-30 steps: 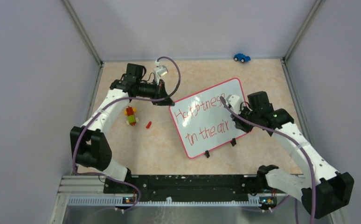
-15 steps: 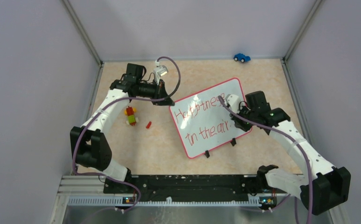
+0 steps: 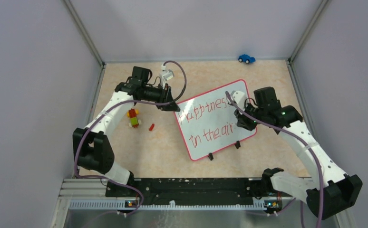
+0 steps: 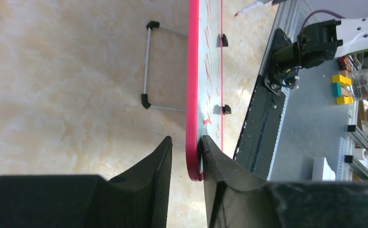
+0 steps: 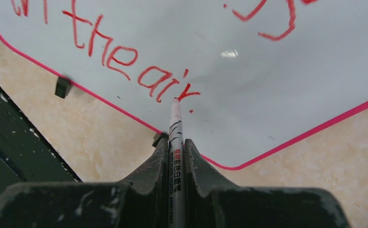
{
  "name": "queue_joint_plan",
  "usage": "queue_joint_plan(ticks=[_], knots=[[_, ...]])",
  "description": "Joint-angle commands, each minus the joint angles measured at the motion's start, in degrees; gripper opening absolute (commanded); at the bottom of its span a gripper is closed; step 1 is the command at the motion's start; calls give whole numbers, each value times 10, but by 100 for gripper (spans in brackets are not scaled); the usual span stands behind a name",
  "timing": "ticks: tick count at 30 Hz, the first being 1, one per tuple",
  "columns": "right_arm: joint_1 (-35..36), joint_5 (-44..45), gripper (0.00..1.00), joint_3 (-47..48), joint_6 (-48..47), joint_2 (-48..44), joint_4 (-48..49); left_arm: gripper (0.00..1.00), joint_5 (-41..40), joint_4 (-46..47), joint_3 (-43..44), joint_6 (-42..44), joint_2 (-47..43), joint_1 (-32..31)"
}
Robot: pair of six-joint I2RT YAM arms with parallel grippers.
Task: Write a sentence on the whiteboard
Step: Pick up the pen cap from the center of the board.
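Observation:
The whiteboard (image 3: 210, 121) stands tilted on the table, pink-framed, with the red sentence (image 3: 217, 132) "Happiness in the air" in two lines. My left gripper (image 3: 175, 106) straddles its upper left corner. In the left wrist view (image 4: 187, 138) one finger touches the board's face (image 4: 203, 71) and the other stands a small gap off the frame, so it is open. My right gripper (image 3: 243, 123) is shut on a white marker (image 5: 176, 118). The marker tip is at the end of "air" (image 5: 160, 85) on the board (image 5: 291, 85), with a red dot just beside it.
A blue toy car (image 3: 246, 58) sits at the back wall. A red, yellow and green brick toy (image 3: 133, 118) and a small red piece (image 3: 151, 127) lie left of the board. The board's wire stand (image 4: 146, 66) is behind it. Grey walls close both sides.
My left gripper has shifted slightly right at the board's corner and loosened. My right gripper dipped to the end of "air", where a dot now shows, then drew back up and right.

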Motion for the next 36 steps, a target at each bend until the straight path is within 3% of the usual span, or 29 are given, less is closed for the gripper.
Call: queue_joint_plan(ticks=[1, 6, 9, 15, 20, 25, 36], knots=[[-6, -79, 0, 65, -6, -28, -33, 38, -10, -15, -10, -16, -13, -14], [-6, -131, 0, 103, 14, -28, -43, 58, 13, 18, 7, -55, -47, 0], [-6, -155, 0, 117, 32, -27, -34, 63, 20, 48, 8, -96, -73, 25], [-6, -181, 0, 130, 85, -26, -3, 68, 11, 43, 7, -87, -123, 181], [-6, -174, 0, 123, 141, -32, 41, 67, -119, -93, -22, 78, -132, 220], [-10, -182, 0, 127, 176, -23, 71, 63, -198, -109, -127, 160, -140, 220], [-25, -183, 0, 153, 195, -10, 78, 56, -262, -48, -216, 182, -78, 191]])
